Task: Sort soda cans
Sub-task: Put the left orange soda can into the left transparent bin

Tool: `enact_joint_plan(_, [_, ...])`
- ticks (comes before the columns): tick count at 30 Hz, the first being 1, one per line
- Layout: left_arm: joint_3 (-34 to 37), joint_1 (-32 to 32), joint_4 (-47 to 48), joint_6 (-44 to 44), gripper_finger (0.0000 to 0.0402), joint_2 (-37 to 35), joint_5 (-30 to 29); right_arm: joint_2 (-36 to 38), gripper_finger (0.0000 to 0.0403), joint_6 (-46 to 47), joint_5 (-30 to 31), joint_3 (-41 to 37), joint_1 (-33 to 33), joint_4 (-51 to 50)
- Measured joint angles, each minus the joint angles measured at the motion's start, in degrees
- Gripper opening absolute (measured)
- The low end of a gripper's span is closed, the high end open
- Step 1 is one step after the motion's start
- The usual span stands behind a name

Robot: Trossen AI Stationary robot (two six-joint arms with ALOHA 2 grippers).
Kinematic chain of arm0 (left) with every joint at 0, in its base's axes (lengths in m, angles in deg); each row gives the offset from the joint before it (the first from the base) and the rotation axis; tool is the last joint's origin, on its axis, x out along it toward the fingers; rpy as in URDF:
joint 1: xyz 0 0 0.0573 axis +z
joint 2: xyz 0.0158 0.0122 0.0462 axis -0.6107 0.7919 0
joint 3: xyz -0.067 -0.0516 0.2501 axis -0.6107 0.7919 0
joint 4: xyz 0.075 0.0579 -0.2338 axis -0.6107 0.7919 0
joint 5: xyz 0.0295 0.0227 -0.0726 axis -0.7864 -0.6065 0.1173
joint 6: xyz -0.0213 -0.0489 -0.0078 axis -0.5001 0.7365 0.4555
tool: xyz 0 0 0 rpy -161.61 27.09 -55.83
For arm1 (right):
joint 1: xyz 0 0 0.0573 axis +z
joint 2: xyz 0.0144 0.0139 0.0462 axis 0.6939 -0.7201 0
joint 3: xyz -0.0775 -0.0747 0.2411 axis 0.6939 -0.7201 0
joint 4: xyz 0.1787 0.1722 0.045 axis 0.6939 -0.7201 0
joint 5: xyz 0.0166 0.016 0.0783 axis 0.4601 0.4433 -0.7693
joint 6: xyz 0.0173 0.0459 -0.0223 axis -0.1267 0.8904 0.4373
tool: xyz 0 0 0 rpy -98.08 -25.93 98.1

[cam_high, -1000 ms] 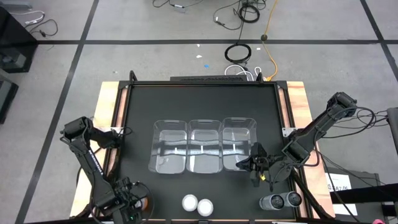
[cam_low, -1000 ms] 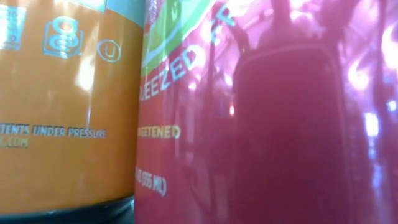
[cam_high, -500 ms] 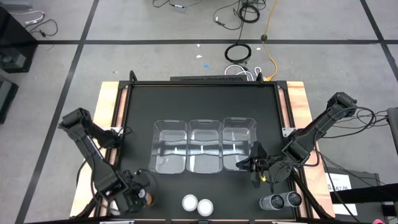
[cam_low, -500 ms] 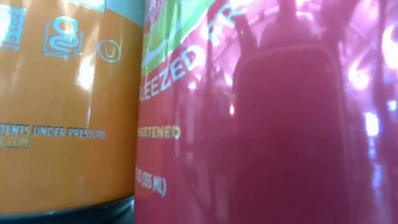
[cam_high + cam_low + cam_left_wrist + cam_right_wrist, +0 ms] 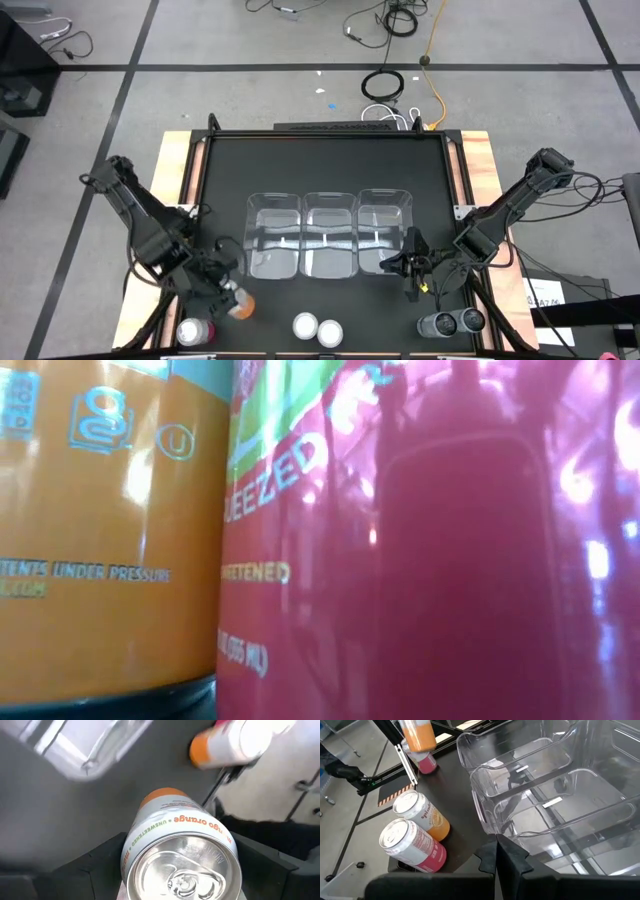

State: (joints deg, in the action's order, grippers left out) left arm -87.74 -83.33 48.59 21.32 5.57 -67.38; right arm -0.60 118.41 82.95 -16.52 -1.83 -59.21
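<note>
My left gripper (image 5: 226,296) is shut on an orange soda can (image 5: 180,855), which also shows as the orange can (image 5: 241,306) near the left bin's near corner. A red-sided can (image 5: 193,330) stands at the table's near-left corner. At the near edge's middle stand an orange can (image 5: 100,530) and a red can (image 5: 420,560), their pale tops (image 5: 317,327) side by side. Two dark cans (image 5: 453,322) stand near right. My right gripper (image 5: 410,268) hangs shut by the right bin's near side, holding nothing. My left gripper pinches the orange can by its side wall (image 5: 131,857), one finger (image 5: 95,867) on each side. The fingers slant steeply down and lie along the can, whose top (image 5: 187,870) faces the wrist. The can is tilted and lifted clear of the table.
Three clear plastic bins (image 5: 329,235) stand in a row across the black table's middle, all without cans. Wooden strips (image 5: 175,200) border the table left and right. Cables lie on the floor beyond the far edge.
My left gripper has risen from the near-left corner and gone toward the far edge and the bins, carrying the orange can up off the table. The red-sided can it left behind now shows at that corner.
</note>
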Motion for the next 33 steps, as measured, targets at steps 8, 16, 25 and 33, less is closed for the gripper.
enact_joint_plan(8, [0.0, 6.5, 0.1, -7.7, 0.0314, -4.9, -3.0, 0.0, 0.0, 0.2, 0.0, 0.0, 0.0, -0.8])
enact_joint_plan(16, [0.0, 19.6, 3.6, -19.8, 0.0314, -5.7, -1.5, 0.0, 0.0, 0.8, 0.0, 0.0, 0.0, -0.8])
enact_joint_plan(25, [-0.1, 34.5, 3.4, -35.3, 0.0314, -3.0, 2.2, 0.0, 0.0, 1.8, 0.0, 0.0, 0.0, -0.8])
enact_joint_plan(33, [-0.1, 41.3, 4.5, -47.5, 0.0314, 5.0, 5.4, 0.0, 0.0, 2.5, 0.0, 0.0, 0.0, -0.8])
